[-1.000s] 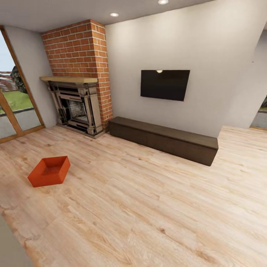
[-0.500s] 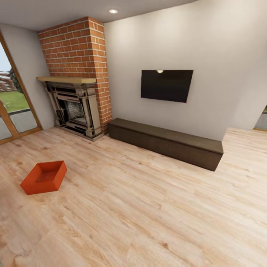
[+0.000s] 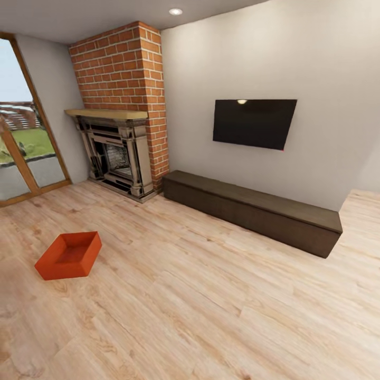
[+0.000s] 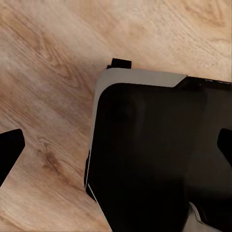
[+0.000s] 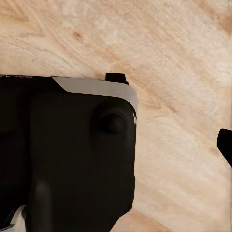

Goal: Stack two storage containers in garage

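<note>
Light wood plank floor (image 3: 211, 295) bears one orange-red container (image 3: 69, 256).

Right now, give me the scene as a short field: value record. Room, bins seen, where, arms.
room: living room, light wood plank floor
bins seen: one orange-red bin, open top, looks empty
bin position: on the floor, head view's left, in front of the brick fireplace
other items: black TV on the wall, dark low bench under it, glass door at far left
left gripper: fingertips wide apart at the wrist view's edges, nothing between them
right gripper: one fingertip visible, state unclear
task stage: bin not picked up yet
</note>
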Controlling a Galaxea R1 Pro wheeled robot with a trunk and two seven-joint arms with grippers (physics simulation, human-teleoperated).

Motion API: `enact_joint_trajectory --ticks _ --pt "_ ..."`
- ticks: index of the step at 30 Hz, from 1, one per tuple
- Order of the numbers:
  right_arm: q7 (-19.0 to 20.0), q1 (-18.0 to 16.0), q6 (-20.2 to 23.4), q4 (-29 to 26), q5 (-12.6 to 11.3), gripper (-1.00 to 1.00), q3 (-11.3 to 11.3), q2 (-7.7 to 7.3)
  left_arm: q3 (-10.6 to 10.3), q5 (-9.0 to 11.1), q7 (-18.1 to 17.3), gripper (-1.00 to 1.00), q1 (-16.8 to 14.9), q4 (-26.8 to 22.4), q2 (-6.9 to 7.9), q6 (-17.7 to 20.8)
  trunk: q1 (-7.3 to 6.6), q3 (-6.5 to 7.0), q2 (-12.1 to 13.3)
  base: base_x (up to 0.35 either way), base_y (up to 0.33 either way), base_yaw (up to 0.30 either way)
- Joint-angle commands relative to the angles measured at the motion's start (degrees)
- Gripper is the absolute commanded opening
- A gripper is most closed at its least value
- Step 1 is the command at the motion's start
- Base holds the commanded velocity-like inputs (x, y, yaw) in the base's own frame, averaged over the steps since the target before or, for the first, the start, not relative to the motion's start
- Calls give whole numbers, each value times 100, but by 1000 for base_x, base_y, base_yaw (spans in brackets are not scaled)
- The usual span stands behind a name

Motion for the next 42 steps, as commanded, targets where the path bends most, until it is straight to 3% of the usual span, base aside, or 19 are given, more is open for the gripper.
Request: enact_joint_trajectory --ticks 1,10,42 --pt "-5 -7 -32 18 -53 100 49 5 25 45 2 100 -4 4 -1 -9 4 -7 -6 325 0 224" --pt "-5 -7 -32 18 -53 100 50 5 27 45 3 100 -4 3 -1 -9 4 -7 -6 325 0 140" --pt "-5 -7 -32 18 -53 100 45 5 27 45 2 100 -4 5 -1 -9 4 -7 -6 325 0 2"
